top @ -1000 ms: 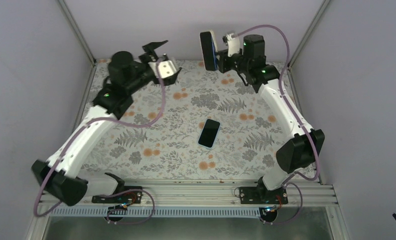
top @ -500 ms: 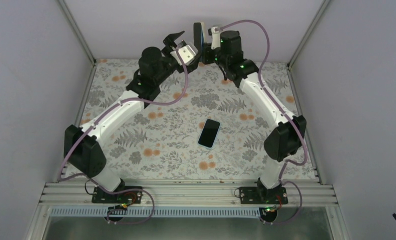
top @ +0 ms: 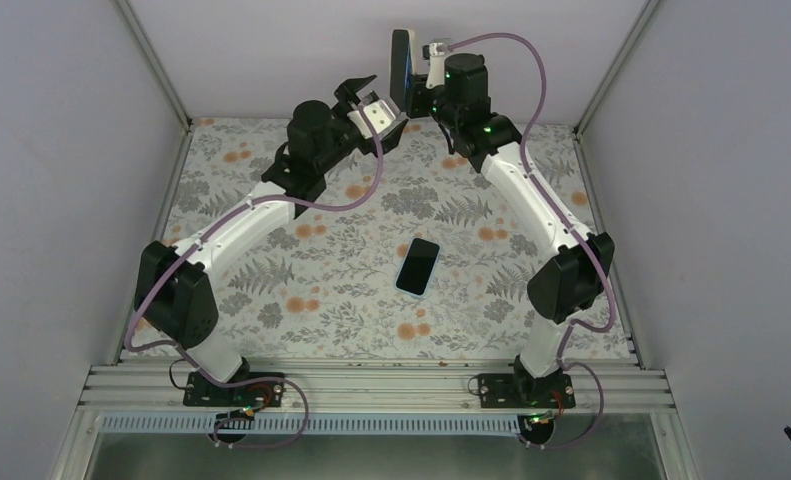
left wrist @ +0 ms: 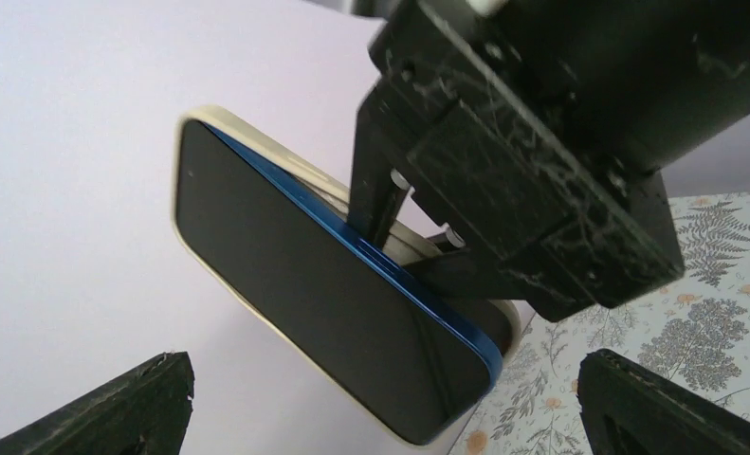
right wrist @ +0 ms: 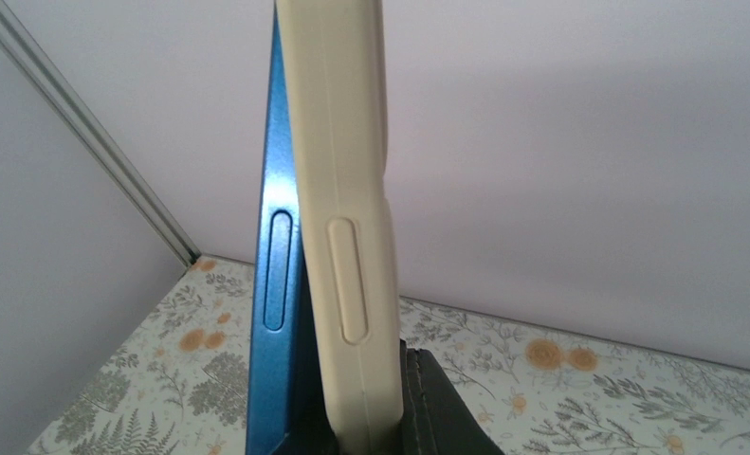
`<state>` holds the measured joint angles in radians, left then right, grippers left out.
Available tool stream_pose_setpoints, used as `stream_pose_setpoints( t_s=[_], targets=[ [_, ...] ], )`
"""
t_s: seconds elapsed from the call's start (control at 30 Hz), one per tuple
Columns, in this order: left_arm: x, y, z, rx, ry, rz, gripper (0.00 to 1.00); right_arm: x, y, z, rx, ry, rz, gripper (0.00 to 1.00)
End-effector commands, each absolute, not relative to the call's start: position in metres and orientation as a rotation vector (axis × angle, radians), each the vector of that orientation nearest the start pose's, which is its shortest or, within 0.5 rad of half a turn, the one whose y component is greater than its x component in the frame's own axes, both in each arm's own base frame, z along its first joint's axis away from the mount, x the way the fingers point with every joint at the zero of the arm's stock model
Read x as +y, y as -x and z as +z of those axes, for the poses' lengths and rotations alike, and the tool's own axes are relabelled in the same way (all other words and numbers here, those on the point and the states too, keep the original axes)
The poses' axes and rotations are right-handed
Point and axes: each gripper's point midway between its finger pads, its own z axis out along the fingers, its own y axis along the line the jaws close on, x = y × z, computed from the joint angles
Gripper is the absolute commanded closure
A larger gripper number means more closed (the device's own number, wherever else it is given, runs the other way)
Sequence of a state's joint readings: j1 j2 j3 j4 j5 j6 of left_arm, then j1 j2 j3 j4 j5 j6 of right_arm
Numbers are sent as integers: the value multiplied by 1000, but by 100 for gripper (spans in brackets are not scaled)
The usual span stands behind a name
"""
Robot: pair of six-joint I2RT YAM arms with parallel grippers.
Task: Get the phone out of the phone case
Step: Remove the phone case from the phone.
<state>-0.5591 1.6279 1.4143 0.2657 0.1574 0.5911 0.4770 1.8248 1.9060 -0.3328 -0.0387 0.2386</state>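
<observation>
My right gripper (top: 418, 88) holds a cream phone case (top: 399, 60) upright above the table's far edge. It is shut on the case (right wrist: 347, 190), with one finger (right wrist: 447, 408) outside it and the other between the case and the phone. The blue phone (right wrist: 274, 284) is peeled away from the case along one long edge. My left gripper (top: 376, 98) is open right beside it. In the left wrist view the phone's dark screen (left wrist: 323, 303) faces the camera, above and between the open fingertips (left wrist: 115, 408); the cream rim (left wrist: 195, 114) shows round it.
A second phone (top: 417, 266) in a light blue case lies flat on the floral table cover (top: 301, 300) near the middle. Purple walls and metal frame posts (top: 156, 60) close the back and sides.
My left arm has swung right and forward until its open gripper is beside the held phone. My right gripper has carried the phone and case left, then slightly right. The phone on the table has not moved.
</observation>
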Motion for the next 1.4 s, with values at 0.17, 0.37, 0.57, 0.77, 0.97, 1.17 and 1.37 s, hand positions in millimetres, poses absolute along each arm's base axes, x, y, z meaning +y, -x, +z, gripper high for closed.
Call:
stream_pose_setpoints(
  t_s=[0.17,0.37,0.57,0.77,0.97,1.17,1.37],
  targets=[
    [-303,-445,401,1192,-877,-107,1,271,-491,441,1690,230,620,97],
    [-292,-456,407,1212,-806,-67,1,274,-490,437,1698,240,632,97],
    [-290,-466,407,1236,-757,-58,1,283,-486,427,1725,260,679,97],
    [-302,-458,400,1228,-815,-113,2,283,-483,425,1727,256,677,97],
    [-296,-461,403,1237,-775,-93,2,286,-481,426,1724,271,696,97],
    [-264,-487,418,1281,-577,85,5,291,-474,426,1735,287,749,97],
    [-206,-488,437,1196,-316,354,11,316,-437,426,1714,522,917,97]
  ],
)
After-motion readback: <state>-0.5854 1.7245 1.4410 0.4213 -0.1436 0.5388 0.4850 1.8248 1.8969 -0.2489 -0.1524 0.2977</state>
